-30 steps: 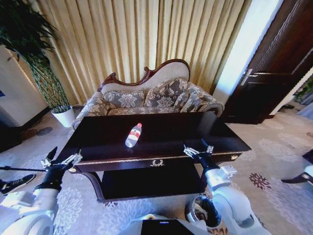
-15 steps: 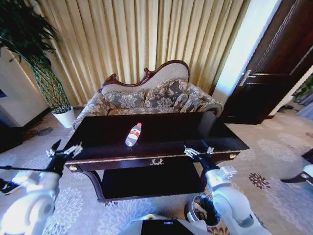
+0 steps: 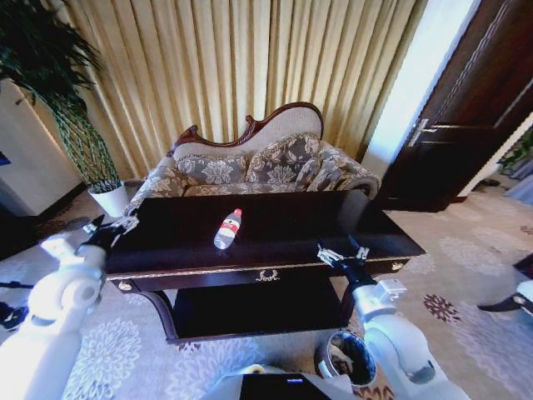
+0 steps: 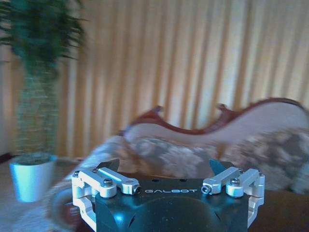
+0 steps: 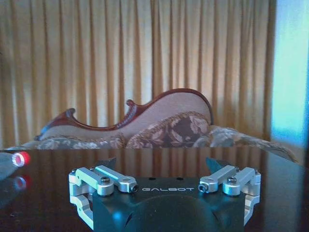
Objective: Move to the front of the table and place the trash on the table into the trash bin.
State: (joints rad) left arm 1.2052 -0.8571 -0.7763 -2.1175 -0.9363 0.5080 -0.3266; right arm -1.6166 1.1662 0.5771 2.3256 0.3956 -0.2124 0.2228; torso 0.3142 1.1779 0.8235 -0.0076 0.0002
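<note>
On the dark table (image 3: 275, 229), left of its middle, lies the clear bottle (image 3: 226, 230), red cap pointing toward the floral sofa (image 3: 258, 167) behind (the cap also shows at the edge of the right wrist view). Nothing else sits near it on the top. At the table's left corner the left gripper (image 3: 107, 227) hangs with its fingers spread wide and nothing in them; at the front edge on the right, the right gripper (image 3: 343, 253) is likewise open and empty. Below the right arm, on the patterned carpet (image 3: 466, 275), stands the trash bin (image 3: 343, 357). A white plant pot (image 3: 110, 198) sits just left of the sofa.
</note>
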